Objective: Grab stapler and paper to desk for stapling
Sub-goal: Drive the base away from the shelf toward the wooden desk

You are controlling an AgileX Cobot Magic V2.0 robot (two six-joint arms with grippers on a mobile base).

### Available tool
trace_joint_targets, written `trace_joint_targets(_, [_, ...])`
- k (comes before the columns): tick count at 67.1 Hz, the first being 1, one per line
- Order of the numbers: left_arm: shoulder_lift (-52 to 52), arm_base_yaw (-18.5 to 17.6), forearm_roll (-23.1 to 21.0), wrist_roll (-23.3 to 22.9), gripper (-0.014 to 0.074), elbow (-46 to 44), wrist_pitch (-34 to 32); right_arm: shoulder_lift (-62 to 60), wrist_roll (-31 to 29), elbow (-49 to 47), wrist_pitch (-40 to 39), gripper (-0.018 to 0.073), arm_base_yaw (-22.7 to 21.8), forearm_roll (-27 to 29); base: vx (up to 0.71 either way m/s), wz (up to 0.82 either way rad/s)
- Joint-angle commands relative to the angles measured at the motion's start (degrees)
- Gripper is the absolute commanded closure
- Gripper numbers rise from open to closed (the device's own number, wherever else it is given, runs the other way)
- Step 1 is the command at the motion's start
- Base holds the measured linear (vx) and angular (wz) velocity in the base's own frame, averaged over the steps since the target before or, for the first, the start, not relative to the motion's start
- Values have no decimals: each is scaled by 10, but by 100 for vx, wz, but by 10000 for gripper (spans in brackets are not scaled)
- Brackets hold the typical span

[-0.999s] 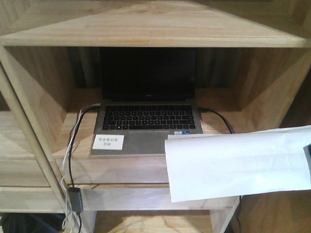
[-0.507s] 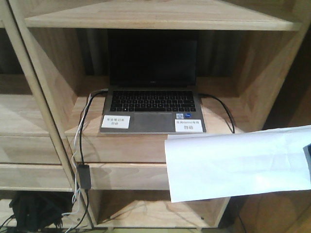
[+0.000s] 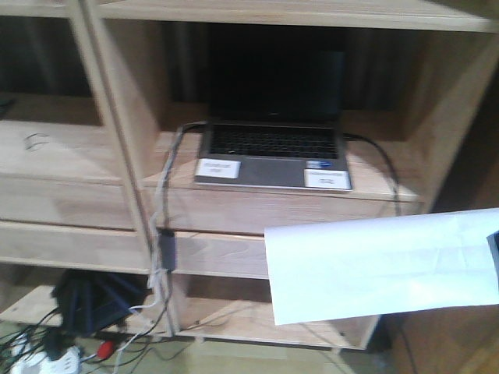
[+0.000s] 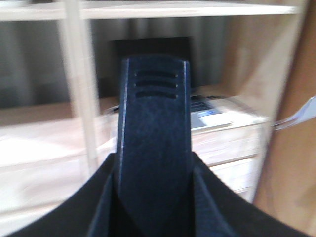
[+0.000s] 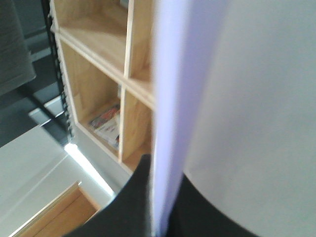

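2 items are carried at once, 1 in each arm. The paper is pinched at its right edge by the right gripper, whose jaws are closed flat on the sheet. The sheet is held out roughly flat in mid-air, in front of the lower shelves, and nothing else is touched by it. In the left wrist view, a black bar with 3 slots is seen upright between the dark fingers of the left gripper. It is judged to be the stapler, clamped with the jaws pressed against its sides, though no orange patch or metal strip is shown.

The pick-up is judged complete, and the carrying step is in hand. The desk is not seen in any view. The next move therefore calls for the base to be turned away from the shelves until the desk is found, with the paper steered wide of shelf edges.

A light wooden shelf unit is faced. An open laptop is set on its middle shelf, with 2 white labels on the palm rest and cables run down the front post. On the floor below, a black heap and a white power strip are made out, blurred.
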Motion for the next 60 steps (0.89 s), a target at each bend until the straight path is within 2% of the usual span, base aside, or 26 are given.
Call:
trace_joint_targets(1, [9, -2, 1, -1, 603, -15, -66, 3, -3, 14, -31, 566, 0, 10, -7, 41])
trace_joint_targets(60, [9, -2, 1, -1, 603, -15, -66, 3, -3, 14, -31, 566, 0, 10, -1, 63])
